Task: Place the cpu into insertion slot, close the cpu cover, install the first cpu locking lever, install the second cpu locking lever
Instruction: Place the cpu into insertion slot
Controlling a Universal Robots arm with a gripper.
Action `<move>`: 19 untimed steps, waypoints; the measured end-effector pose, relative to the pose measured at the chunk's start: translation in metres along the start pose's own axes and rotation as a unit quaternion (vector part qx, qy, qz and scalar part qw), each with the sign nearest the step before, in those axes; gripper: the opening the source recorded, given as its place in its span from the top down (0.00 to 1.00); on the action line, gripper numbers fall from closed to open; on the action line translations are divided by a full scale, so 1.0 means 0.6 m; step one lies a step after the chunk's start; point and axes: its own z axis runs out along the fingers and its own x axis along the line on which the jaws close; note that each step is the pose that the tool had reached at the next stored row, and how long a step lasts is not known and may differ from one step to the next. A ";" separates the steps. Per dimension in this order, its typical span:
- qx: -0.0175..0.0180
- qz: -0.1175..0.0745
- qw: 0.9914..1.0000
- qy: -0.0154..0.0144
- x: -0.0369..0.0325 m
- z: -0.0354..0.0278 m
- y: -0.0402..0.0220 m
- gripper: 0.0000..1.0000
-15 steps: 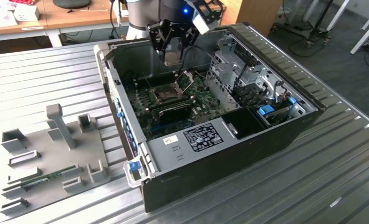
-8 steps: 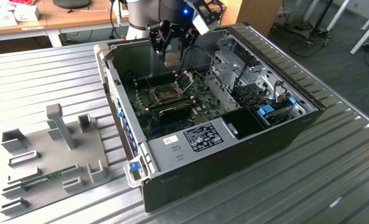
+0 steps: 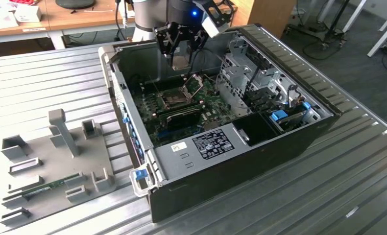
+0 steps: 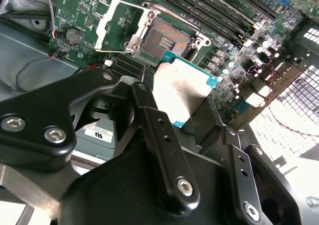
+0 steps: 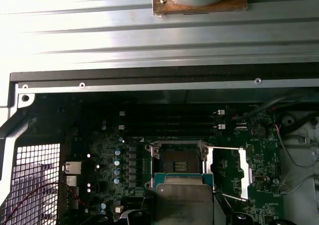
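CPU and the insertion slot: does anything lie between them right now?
Nothing. In both wrist views the cpu, held in the pincer, hangs short of the open insertion slot; the cpu cover stands swung aside.

On the bench (image 3: 350, 196), a fixture tray (image 3: 56, 166) lies to the exterior view's left of the computer case (image 3: 246, 161). Inside, the cpu (image 4: 182, 88) hangs near the insertion slot (image 4: 167, 38), with the cpu cover (image 4: 117, 26) alongside.

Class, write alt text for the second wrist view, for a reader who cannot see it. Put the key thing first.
The black tool grips the cpu, grey top showing, held above the green circuit board. Beyond it the insertion slot lies empty, with the cpu cover swung open beside it.
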 end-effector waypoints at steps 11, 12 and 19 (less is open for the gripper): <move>0.000 0.000 1.000 0.000 0.000 0.017 -0.002 0.46; 0.000 0.000 1.000 0.000 0.000 0.019 -0.002 0.46; 0.000 0.000 1.000 0.000 0.000 0.037 -0.003 0.46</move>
